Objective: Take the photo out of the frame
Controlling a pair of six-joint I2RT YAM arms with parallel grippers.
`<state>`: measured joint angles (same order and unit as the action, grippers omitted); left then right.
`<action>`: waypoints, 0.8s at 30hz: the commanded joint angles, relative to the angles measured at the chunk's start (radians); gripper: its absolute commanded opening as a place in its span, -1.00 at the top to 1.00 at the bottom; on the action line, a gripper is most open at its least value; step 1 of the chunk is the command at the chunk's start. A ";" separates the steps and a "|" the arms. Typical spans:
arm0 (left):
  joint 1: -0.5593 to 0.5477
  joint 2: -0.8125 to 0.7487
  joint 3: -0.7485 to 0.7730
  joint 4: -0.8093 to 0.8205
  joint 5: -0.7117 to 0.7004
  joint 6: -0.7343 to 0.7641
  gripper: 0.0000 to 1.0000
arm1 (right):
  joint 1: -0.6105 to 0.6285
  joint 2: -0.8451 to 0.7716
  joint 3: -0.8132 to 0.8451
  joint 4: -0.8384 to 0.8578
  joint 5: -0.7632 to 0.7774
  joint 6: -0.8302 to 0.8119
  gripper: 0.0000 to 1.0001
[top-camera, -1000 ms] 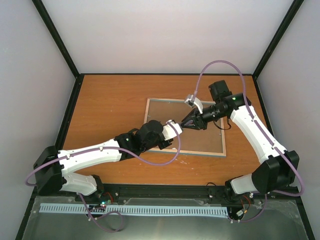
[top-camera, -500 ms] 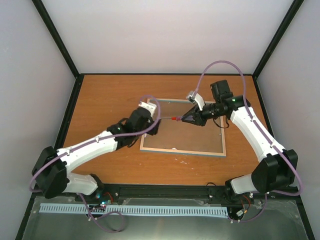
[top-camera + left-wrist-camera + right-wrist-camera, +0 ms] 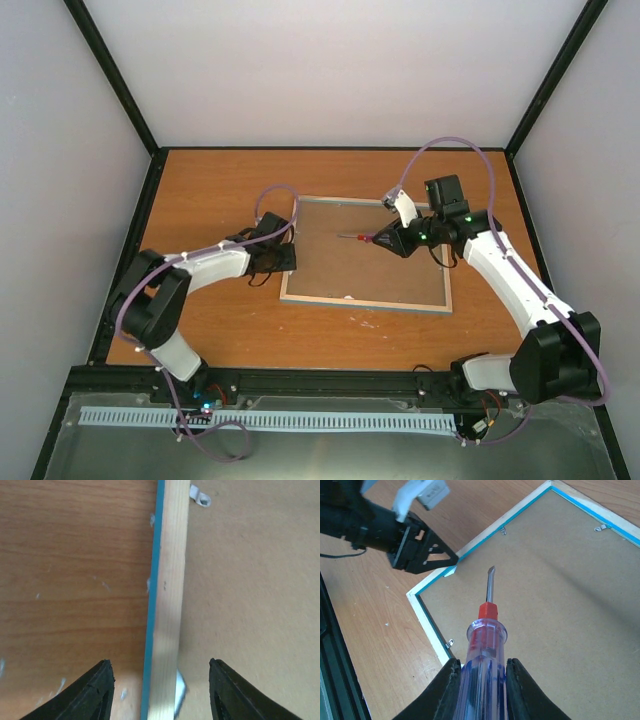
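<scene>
**A:** How far along is this looking?

**B:** Early, I'm judging. The frame (image 3: 360, 303) is lying face down on the table (image 3: 220, 190), and the brown backing board (image 3: 560, 595) is sitting inside its wooden rails. Small metal clips (image 3: 600, 528) are showing along the rails' inner edges. Whether they're pinning the board or turned aside, I can't tell.

**A:** And the photo?

**B:** It isn't showing in any view. I'm guessing it's lying under that board, so the clips, the board and the lift-out are all looking like work left.

**A:** What are the hands doing?

**B:** The right hand (image 3: 481, 670) is clamping a screwdriver (image 3: 487, 625) with a clear handle and a red collar. It's hovering over the board, right of the middle, with the blade pointing across towards the other arm and not reaching any clip.

**A:** And the left?

**B:** The left hand (image 3: 285, 258) is sitting at the frame's left rail with its fingers spread, gripping nothing. In its own camera, one finger is hanging over bare table and the other over the board. The rail is running between them with a gap on each side.

**A:** So the frame is lying under both?

**B:** Yes, flat beneath them, with neither hand holding it.
</scene>
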<state>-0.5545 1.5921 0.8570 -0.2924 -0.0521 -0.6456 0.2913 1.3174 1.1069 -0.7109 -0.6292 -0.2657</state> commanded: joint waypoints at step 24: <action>-0.036 0.091 -0.053 0.086 -0.007 0.019 0.89 | 0.033 0.110 0.013 0.026 -0.084 -0.015 0.94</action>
<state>-0.5556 1.7302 0.8894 -0.1623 -0.0856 -0.5892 0.2996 1.3880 1.0725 -0.7116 -0.6830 -0.2726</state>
